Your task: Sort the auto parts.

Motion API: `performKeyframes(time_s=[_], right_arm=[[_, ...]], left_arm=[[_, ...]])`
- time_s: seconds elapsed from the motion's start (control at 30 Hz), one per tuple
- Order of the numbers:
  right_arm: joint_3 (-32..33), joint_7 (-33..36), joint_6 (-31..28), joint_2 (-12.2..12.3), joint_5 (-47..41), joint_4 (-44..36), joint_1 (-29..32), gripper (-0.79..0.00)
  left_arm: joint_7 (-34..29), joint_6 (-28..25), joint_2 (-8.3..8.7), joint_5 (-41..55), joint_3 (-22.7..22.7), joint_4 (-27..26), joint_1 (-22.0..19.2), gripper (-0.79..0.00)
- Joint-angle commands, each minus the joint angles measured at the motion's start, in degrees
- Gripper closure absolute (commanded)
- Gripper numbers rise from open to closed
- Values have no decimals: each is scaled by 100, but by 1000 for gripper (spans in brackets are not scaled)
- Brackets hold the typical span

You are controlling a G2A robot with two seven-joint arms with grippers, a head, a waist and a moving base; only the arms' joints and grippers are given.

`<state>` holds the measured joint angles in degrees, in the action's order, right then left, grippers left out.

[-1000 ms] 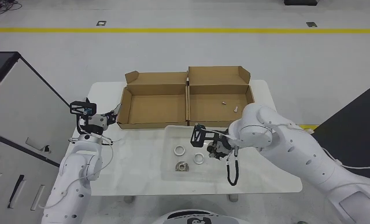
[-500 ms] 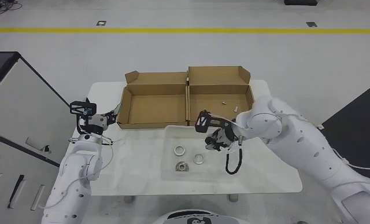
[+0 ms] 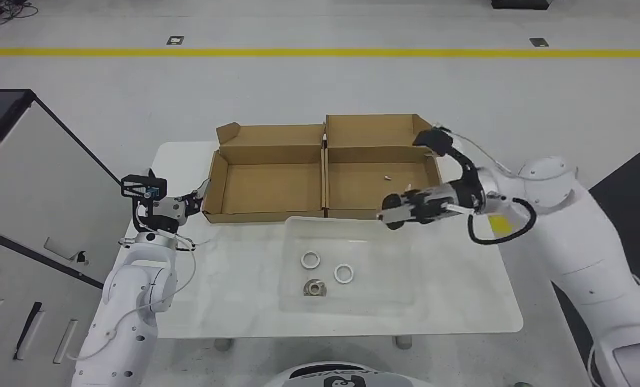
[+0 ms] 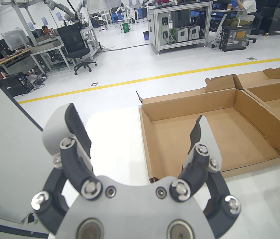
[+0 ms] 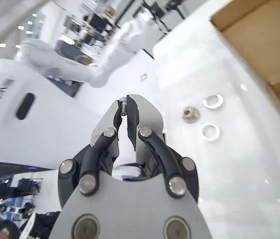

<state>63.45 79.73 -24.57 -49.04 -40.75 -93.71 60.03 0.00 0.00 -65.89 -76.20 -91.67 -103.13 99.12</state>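
Top view: the right arm reaches inward from the table's right side, with the right gripper at the near wall of the right-hand brown cardboard box. Its fingers are pinched on a small silver bolt. The left gripper is spread wide and empty beside the left-hand brown cardboard box.

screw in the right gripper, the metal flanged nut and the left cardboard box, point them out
screw (image 5: 123, 107): right wrist view, on its threaded shank.
flanged nut (image 5: 191, 114): right wrist view, on its raised centre hub.
left cardboard box (image 3: 270, 187): top view, on its bare floor.
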Motion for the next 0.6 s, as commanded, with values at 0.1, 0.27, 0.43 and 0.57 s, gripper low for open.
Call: performKeyframes(time_s=[0.1, 0.27, 0.43, 0.57], right_arm=[[-98, 150, 149, -185, -1797, -139, -292, 0], [62, 511, 510, -473, -3040, -320, -516, 0], [290, 827, 826, -833, -3638, -433, -632, 0], [206, 827, 827, -1091, -3807, -576, -702, 0]], left_arm=[[0, 0, 0, 0, 0, 0, 0, -785], [0, 0, 0, 0, 0, 0, 0, -785], [0, 0, 0, 0, 0, 0, 0, -785], [0, 0, 0, 0, 0, 0, 0, -785]])
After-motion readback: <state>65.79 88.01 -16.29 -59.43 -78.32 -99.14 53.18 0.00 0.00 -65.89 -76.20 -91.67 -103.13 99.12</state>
